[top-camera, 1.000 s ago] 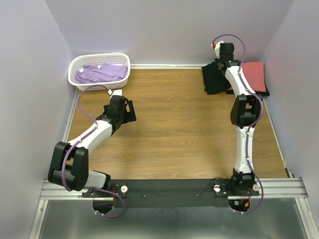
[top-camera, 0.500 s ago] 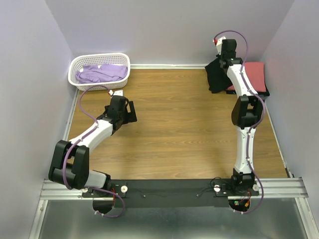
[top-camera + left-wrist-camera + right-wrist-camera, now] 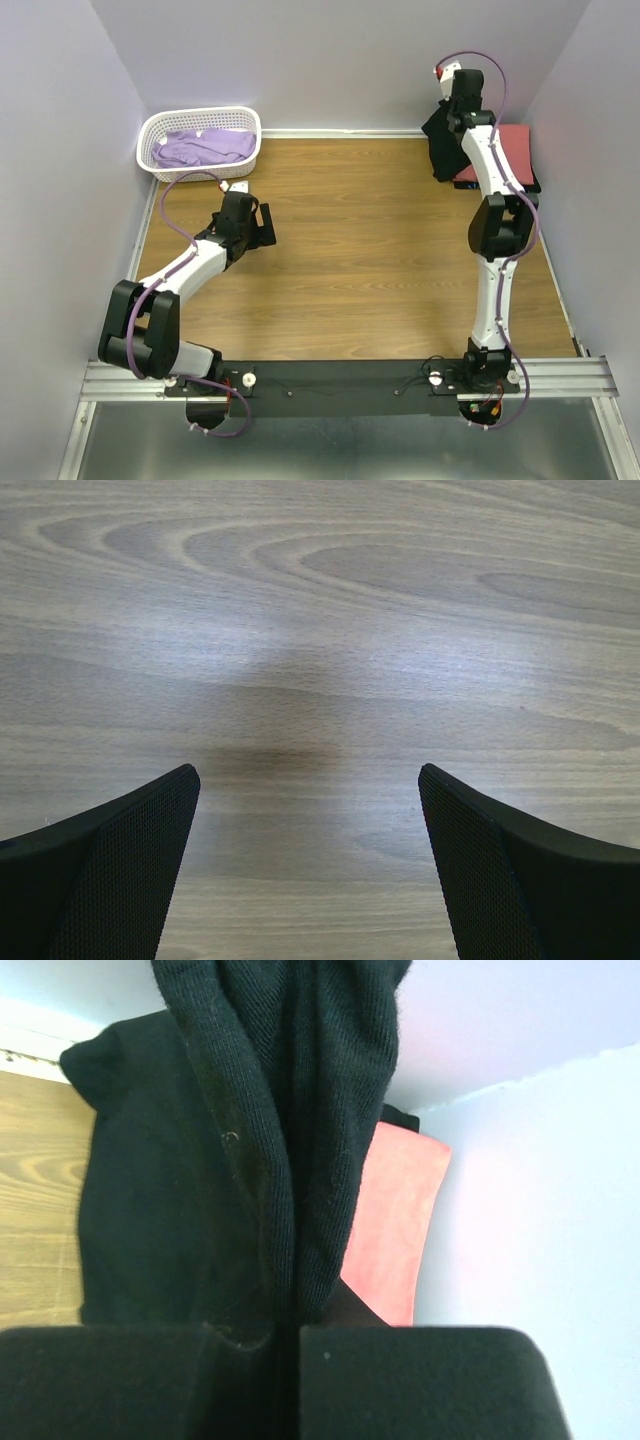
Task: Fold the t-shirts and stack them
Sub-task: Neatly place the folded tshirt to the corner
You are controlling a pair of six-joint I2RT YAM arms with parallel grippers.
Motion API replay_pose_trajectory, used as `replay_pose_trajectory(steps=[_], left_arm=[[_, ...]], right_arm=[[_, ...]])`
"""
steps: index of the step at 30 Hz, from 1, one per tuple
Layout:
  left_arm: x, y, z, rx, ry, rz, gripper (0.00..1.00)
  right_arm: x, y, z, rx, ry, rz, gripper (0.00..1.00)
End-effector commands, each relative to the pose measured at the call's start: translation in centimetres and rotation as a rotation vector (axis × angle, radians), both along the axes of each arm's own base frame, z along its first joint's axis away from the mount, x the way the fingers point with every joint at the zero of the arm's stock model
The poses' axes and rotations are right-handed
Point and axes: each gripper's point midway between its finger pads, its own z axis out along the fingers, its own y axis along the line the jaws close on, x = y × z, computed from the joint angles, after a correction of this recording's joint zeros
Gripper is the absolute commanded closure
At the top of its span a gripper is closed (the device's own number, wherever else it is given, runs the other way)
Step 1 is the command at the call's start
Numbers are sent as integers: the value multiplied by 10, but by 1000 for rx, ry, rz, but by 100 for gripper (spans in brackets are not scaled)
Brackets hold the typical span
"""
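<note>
My right gripper [image 3: 452, 100] is raised at the far right corner, shut on a bunched fold of the black t-shirt [image 3: 445, 148], which hangs down from it to the table. In the right wrist view the black t-shirt [image 3: 280, 1110] runs up out of the shut right gripper [image 3: 288, 1328]. Just to its right lies the folded coral-red t-shirt [image 3: 512, 150], seen flat [image 3: 395, 1220] beside the wall. A lavender t-shirt [image 3: 205, 147] lies crumpled in the basket. My left gripper [image 3: 262, 222] hovers open over bare wood [image 3: 308, 775], holding nothing.
The white lattice basket [image 3: 160, 135] stands at the far left corner. A dark cloth edge [image 3: 528, 186] shows under the coral-red shirt. Purple walls close in the table on the left, back and right. A cable loops above my right wrist [image 3: 490, 70].
My right gripper has lifted the black t-shirt higher, straight up. The left arm has not moved.
</note>
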Motion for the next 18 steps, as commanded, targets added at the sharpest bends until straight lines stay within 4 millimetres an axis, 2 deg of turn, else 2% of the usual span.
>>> replay_pose_trajectory(steps=[1,13,18], left_arm=[[11,-6,13,-19,-37,-19,2],[11,-8,12,-27,-33,-30,2],[11,-9,12,-31,-32,-33,2]], right_arm=[[-1,-1,71,42,-162,11,100],[-13,-1,88,42,-180,3,99],[-19,6,96,78,-189,37,99]])
